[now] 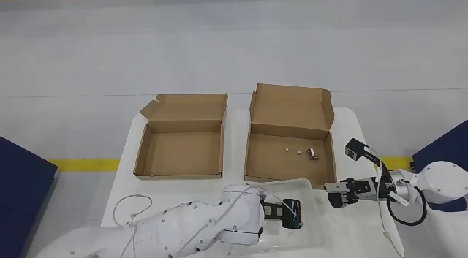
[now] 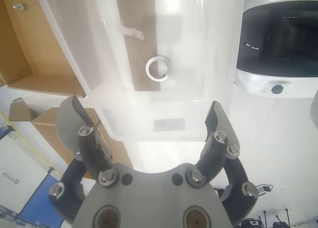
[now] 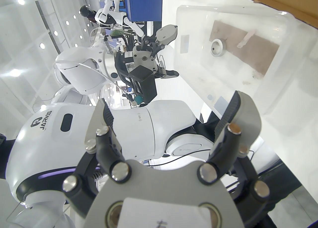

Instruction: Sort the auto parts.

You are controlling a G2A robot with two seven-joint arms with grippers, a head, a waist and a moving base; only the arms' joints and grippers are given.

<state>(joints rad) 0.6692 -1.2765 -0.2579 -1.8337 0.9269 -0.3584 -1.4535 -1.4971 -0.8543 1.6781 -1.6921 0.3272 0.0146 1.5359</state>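
We hold our left end effector [image 2: 145,105] and right end effector [image 3: 170,101] spread beside the clear plastic bin [image 2: 139,117], presumably so either can take its silver metal ring [image 2: 158,68].

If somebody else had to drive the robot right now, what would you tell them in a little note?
Left tool: open, empty, at one end of the clear bin.
Right tool: open, empty, beside the bin.
In the bin: a metal ring and a pale plastic clip on a brown card.
Right cardboard box holds a few small parts; left cardboard box holds none.
Done: some parts boxed. Left: sort the ring and clip.
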